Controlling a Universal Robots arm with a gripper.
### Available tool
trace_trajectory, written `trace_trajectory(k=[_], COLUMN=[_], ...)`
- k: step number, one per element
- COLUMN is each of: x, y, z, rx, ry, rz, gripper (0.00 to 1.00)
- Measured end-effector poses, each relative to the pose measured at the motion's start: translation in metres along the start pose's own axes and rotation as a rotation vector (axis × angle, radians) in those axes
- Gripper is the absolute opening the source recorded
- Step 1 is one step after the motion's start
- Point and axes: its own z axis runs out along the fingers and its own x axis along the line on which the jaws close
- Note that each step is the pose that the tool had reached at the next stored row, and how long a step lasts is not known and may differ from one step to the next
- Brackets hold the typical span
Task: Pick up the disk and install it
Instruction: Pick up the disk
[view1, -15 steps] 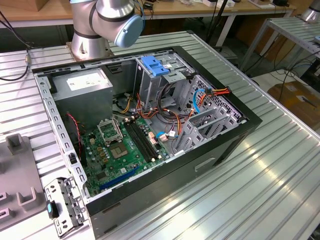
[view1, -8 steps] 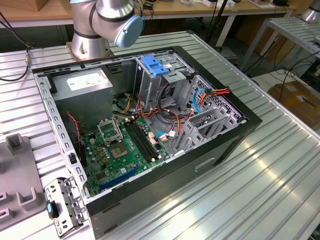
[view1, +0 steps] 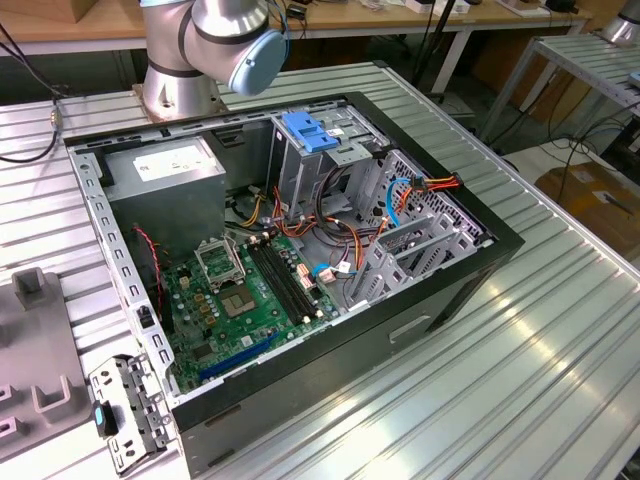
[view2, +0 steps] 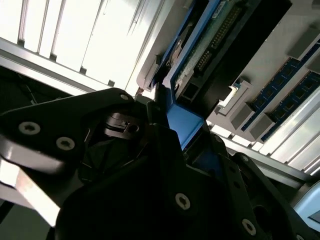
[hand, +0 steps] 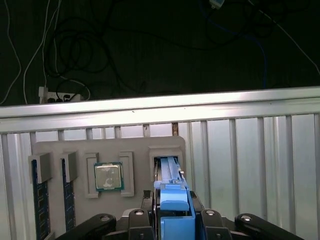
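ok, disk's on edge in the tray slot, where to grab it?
Grab the disk by its blue carrier end, which stands proud of the gray tray slot. It sits on edge, so pinch across the two broad faces, coming straight in line with the slot.

A ribbed metal table (view1: 520, 380) carries an open black case (view1: 400, 335), the arm's base (view1: 175, 90) and, at the exterior view's left, a grey tray (view1: 40, 400) just beside a perforated bracket (view1: 135, 400).

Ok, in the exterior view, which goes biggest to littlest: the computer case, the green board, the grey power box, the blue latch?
Biggest to littlest, as they look there:
1. computer case
2. green board
3. grey power box
4. blue latch
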Motion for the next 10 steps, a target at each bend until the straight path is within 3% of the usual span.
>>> trace_trajectory(k=[1,10], x=[0.0000,0.0000], y=[0.0000,0.0000], z=[0.0001,0.0017], rx=[0.0000,0.0006], ry=[0.0001,0.0007], rz=[0.000,0.000], gripper=[0.37,0.37])
